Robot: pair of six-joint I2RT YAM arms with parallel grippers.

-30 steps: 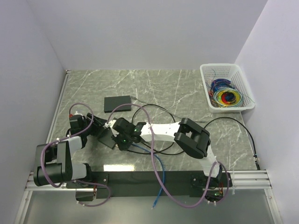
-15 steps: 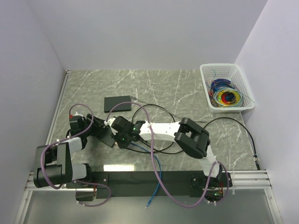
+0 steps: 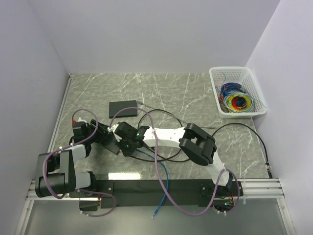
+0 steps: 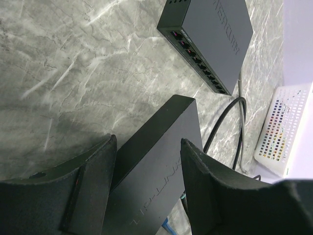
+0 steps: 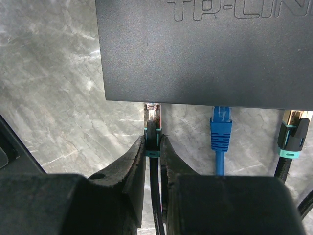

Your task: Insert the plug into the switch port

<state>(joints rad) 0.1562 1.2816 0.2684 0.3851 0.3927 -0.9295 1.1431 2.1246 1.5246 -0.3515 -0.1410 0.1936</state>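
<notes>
Top external: left tool (image 3: 103, 137) and right tool (image 3: 122, 144) met at the switch (image 3: 112, 145), near-left on the surface (image 3: 186, 93); neither grip was readable from here.

Left wrist: fingers (image 4: 93, 181) clamped the switch's two sides, likely bracing it against the push. A second switch (image 4: 210, 34) lay apart beyond.

Right wrist: tool clenched on the plug (image 5: 152, 122), tip at the port edge, beside a seated blue plug (image 5: 221, 128). Depth of entry was unclear.
</notes>
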